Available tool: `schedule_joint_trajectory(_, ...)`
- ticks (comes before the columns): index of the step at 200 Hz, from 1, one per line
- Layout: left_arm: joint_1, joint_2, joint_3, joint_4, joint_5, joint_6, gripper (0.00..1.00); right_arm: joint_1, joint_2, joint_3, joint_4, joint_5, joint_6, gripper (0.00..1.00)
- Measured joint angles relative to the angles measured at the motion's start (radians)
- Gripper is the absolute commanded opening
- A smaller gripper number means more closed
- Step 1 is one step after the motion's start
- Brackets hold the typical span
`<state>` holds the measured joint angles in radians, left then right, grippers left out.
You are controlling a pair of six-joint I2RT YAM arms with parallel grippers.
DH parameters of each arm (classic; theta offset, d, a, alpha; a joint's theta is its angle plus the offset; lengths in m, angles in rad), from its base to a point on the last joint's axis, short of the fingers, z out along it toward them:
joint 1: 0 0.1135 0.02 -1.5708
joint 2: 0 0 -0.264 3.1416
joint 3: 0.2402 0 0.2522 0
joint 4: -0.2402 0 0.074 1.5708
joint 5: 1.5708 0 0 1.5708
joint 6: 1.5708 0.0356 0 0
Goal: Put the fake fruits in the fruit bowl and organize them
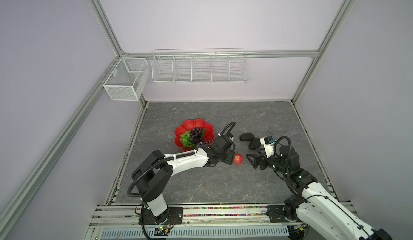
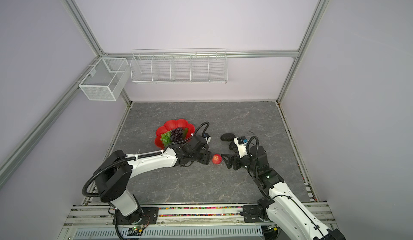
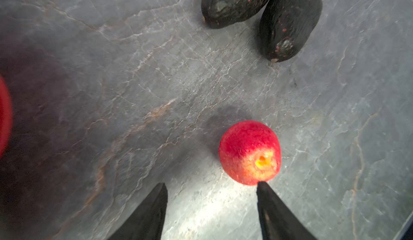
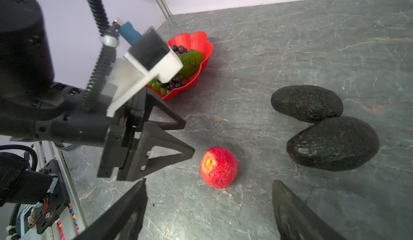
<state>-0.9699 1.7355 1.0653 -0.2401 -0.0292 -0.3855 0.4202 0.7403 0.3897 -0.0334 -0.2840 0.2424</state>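
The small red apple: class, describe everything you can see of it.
The small red apple is round, matte and rough-skinned, like painted foam, red with a yellow-orange patch around its stem dimple. It lies on its side on the grey marbled tabletop, unheld, between the part-open left gripper and open right gripper. Whether the left gripper's fingertip touches it is unclear.
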Motion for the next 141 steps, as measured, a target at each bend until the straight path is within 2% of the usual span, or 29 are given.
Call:
schedule_joint_trajectory(31,-0.012,0.079,0.049,0.007,0.0,-0.004,0.65,0.0,-0.002,-0.004,-0.002,0.006,0.0,0.89)
schedule_joint_trajectory(98,-0.073,0.102,0.076,0.038,-0.026,-0.014,0.66,0.0,-0.011,-0.005,-0.008,0.019,-0.003,0.88)
schedule_joint_trajectory(121,-0.081,0.101,0.075,0.094,-0.016,-0.014,0.67,-0.003,-0.071,-0.009,-0.032,0.084,0.0,0.89)
schedule_joint_trajectory(141,-0.08,0.11,0.081,0.135,0.001,-0.015,0.68,-0.027,-0.149,-0.01,-0.095,0.196,0.022,0.89)
